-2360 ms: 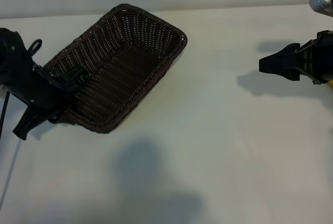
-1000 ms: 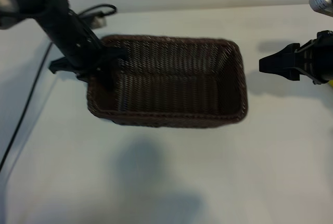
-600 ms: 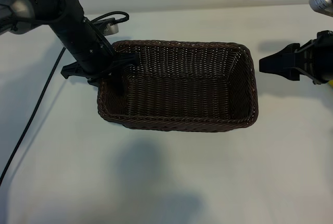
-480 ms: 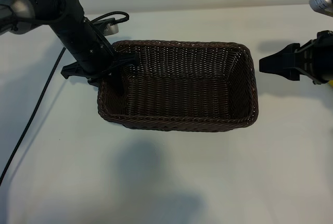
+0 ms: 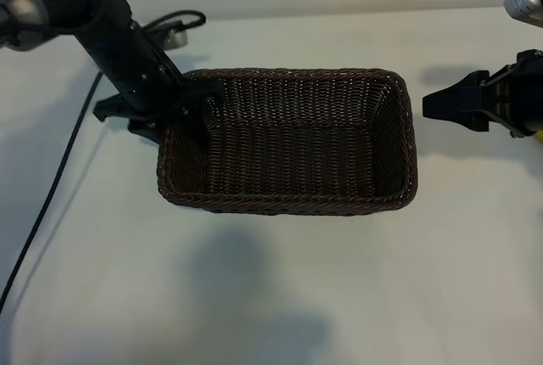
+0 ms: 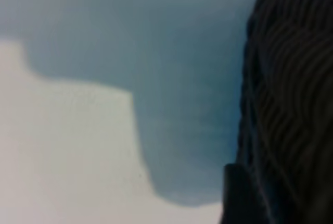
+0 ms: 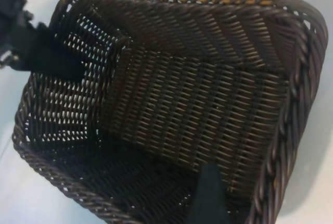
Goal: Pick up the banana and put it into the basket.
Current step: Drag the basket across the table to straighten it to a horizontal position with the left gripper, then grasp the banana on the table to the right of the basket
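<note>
The dark brown woven basket (image 5: 288, 205) lies lengthwise in the middle of the white table, and nothing is in it. My left gripper (image 5: 182, 110) is at its left end. The jaws stand apart, open, astride the braided rim, with one finger (image 5: 212, 92) inside. From the left wrist, one fingertip (image 6: 237, 198) shows close to the basket wall (image 6: 291, 78). My right gripper (image 5: 428, 104) hovers open just off the basket's right end, pointing at it. The right wrist view looks into the basket (image 7: 291, 104) past one finger (image 7: 208, 193), with the left gripper (image 7: 47, 52) at the far wall. The banana just shows at the right edge of view, by the right arm.
A silver cylinder (image 5: 526, 0) sits at the back right corner, above the right arm. A black cable (image 5: 51, 204) trails from the left arm down the table's left side. A dark shadow lies on the table (image 5: 254, 297) in front of the basket.
The left gripper swung the basket from a slant at the far left to straight in the middle. In the last half second its jaws spread off the rim. The right arm stayed still.
</note>
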Controlling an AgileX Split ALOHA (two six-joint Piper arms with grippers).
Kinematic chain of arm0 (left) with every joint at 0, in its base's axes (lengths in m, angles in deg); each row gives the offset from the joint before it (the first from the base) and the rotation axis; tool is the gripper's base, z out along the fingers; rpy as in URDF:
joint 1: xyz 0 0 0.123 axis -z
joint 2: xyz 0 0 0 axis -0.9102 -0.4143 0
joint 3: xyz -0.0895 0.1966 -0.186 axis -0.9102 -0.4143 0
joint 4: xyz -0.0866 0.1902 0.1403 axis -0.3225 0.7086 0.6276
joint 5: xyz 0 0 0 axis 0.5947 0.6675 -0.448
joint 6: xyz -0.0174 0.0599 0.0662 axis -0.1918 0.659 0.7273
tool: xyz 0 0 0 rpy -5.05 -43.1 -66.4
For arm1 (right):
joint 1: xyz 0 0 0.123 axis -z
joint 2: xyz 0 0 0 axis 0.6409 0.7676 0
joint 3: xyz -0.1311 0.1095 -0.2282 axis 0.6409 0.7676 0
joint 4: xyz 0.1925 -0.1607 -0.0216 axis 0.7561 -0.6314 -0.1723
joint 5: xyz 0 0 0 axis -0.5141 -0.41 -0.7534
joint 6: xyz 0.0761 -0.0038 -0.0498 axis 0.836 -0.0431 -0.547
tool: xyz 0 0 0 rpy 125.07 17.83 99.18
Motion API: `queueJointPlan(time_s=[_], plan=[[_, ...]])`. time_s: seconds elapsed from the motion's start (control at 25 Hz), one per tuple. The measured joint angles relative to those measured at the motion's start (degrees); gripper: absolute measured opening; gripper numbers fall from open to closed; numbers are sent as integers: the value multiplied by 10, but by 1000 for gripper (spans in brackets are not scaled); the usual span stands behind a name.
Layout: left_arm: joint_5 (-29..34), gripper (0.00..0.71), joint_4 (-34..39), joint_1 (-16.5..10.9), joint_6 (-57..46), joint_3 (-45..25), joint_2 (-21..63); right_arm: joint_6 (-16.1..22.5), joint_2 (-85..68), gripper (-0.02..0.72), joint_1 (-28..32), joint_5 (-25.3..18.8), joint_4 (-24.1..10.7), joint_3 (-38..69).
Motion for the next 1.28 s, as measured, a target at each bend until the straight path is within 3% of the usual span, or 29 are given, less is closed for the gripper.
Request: queueJointPlan(time_s=[0.16, 0.48, 0.8, 0.96, 1.2, 1.28], plan=[[18, 551, 44, 0, -11, 1, 46, 0, 0, 588, 0, 0, 0, 0], [55, 556, 129, 0, -21, 1, 121, 0, 0, 588, 0, 0, -2, 0], [84, 557, 276, -9, -55, 5, 133, 0, 0, 588, 0, 0, -13, 0], [84, 556, 287, -65, -60, 5, 133, 0, 0, 588, 0, 0, -13, 0], [86, 556, 291, -188, -38, 5, 135, 0, 0, 588, 0, 0, -14, 0], [86, 557, 286, -209, -37, 5, 141, 0, 0, 588, 0, 0, -14, 0]])
